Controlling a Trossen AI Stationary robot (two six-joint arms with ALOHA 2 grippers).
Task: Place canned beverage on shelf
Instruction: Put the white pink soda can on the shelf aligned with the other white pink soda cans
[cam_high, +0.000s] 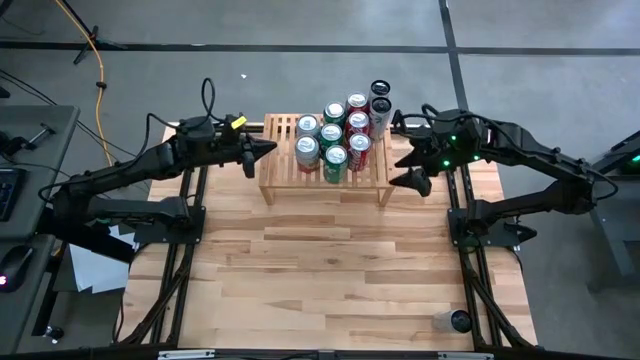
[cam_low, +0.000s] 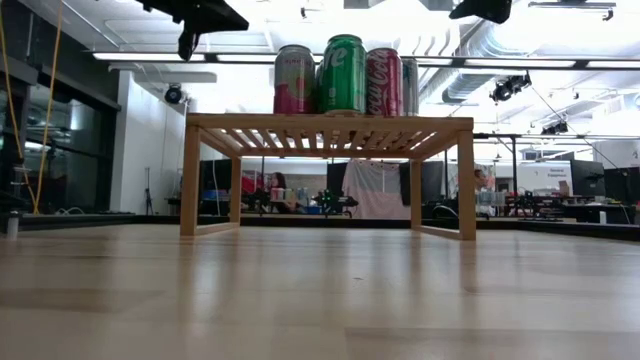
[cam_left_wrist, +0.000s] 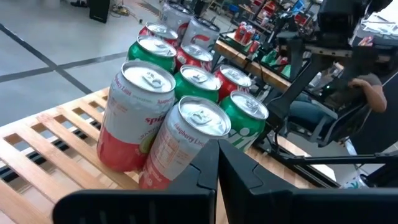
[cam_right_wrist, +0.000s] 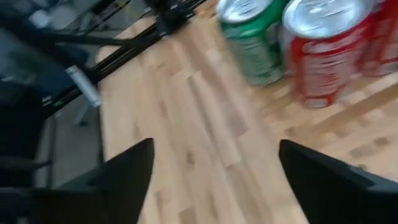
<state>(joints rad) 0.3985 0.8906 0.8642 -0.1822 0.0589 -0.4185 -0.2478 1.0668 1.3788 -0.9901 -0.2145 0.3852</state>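
Light-wood shelf (cam_high: 325, 178) at counter (cam_high: 330, 280) rear, cans (cam_high: 333, 140) clustered on its right half to leave room. My right hand (cam_high: 412, 152) spread, empty, just beside shelf's right end. Left hand (cam_high: 262, 152) pressed together, waiting at left end.

Ten upright cans (cam_low: 345, 74) close together on the wooden shelf (cam_low: 327, 124) — pink, green, red, silver

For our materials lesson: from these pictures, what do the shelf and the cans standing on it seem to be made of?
The shelf: apparently light, unpainted wood, with visible grain and thin parallel slats on top. The cans: probably thin metal, likely aluminium, given the shiny silver tops with pull tabs, under glossy printed coats of green, red and pink.
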